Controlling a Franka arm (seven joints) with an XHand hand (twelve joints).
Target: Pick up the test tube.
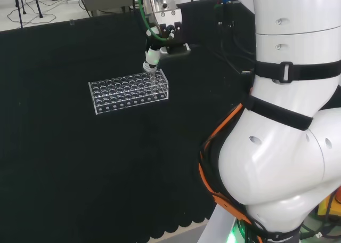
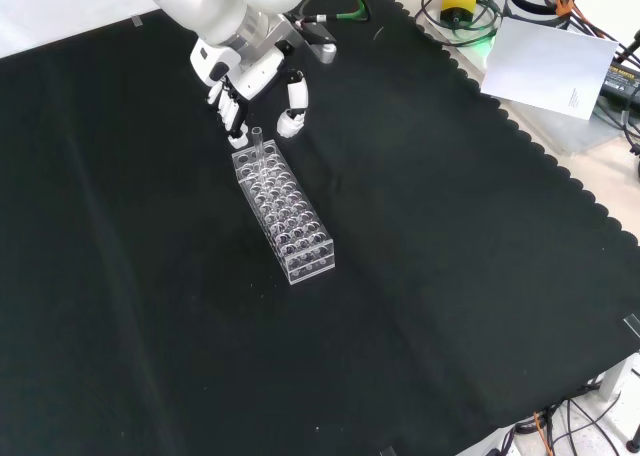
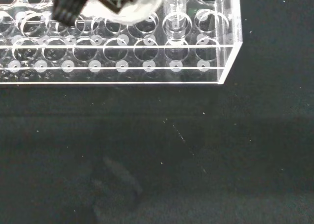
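So the landmark here is the clear plastic rack [image 2: 283, 214] sitting on the black cloth [image 2: 430, 276], a long block with rows of round holes. In the front view it runs from near the middle of the cloth up and to the left, and its near end looks like nothing but open holes.

Go along the rack to its far end in the front view and that's where the test tube [image 2: 257, 144] is. It's a clear tube standing upright in one of the last holes, sticking up above the top of the rack. It's hard to make out much more because it's see-through. In the wrist view the same tube [image 3: 177, 18] shows as a ring near the rack's [image 3: 147, 52] corner, one hole in from the end.

Right behind that far end is the hand [image 2: 262, 96]. Its fingers [image 2: 292, 119] hang down either side of the tube, just above the rack's end, spread apart and pretty much straight, so I'd call it not closed on anything. I can't tell if a fingertip is touching the glass.

In the head view the hand [image 1: 153, 59] comes down onto the right end of the rack [image 1: 129, 91], with the arm's big white links [image 1: 287, 126] off to the right.
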